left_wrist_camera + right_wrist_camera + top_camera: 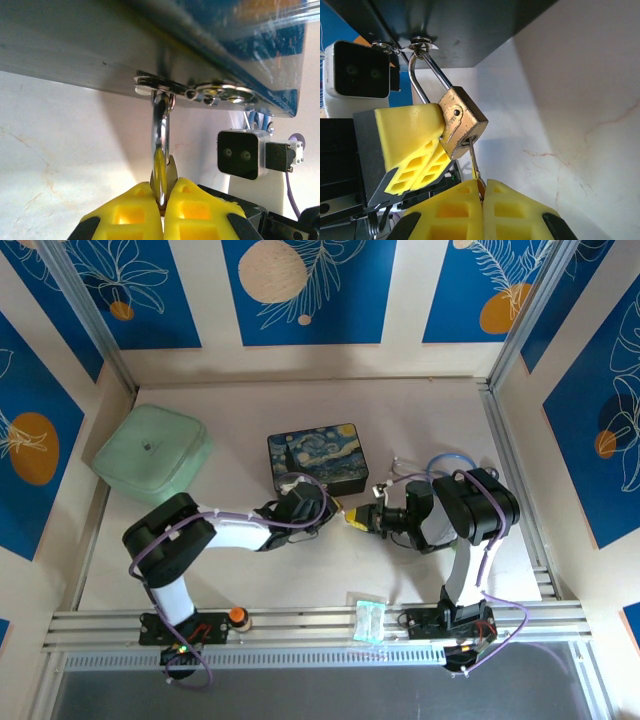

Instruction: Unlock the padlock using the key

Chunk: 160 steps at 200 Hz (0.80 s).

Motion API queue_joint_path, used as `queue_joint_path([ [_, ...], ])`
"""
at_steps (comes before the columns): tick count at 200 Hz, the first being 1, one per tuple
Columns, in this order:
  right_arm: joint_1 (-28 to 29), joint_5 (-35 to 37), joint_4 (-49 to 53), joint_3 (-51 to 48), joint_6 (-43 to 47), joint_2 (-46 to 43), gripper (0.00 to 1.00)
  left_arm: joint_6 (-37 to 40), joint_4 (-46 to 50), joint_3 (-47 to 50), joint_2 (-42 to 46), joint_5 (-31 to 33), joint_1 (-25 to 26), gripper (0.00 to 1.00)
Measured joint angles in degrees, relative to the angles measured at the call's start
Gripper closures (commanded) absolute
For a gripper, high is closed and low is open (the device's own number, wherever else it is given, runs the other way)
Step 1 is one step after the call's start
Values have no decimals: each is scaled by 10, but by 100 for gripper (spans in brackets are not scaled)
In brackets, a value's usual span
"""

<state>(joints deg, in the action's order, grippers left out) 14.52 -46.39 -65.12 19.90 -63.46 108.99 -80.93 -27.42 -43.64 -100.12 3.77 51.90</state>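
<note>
The brass padlock (461, 121) hangs by its silver shackle (422, 72) from the latch of the starry-night box (317, 460). My left gripper (162, 200) is shut on the padlock's body (170, 179), its yellow fingers (410, 145) gripping the lock from the left in the right wrist view. The thin silvery key (474, 159) has its tip in the keyhole at the lock's bottom. My right gripper (482, 197) is shut on the key's head. In the top view both grippers meet at the box's front right corner, left gripper (335, 508) and right gripper (358, 521).
A pale green lidded container (153, 455) sits at the back left. A blue-tubed stethoscope (445, 462) lies behind the right arm. A small clear packet (368, 618) rests on the front rail. Walls enclose the table (250, 580) on three sides.
</note>
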Motion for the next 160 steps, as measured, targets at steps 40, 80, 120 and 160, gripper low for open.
queue_joint_path([
  [40,-14,-33,28,15,7,0,98,-9,-66,24,-2,-19,-7,100],
  [80,-26,-51,23,15,8,3,98,-11,-101,37,-4,-32,-8,100],
  [120,-32,-66,17,15,-1,9,98,-3,-104,38,-4,-40,-8,100],
  [160,-33,-77,17,17,-33,9,98,11,-115,39,-10,-53,-9,100],
])
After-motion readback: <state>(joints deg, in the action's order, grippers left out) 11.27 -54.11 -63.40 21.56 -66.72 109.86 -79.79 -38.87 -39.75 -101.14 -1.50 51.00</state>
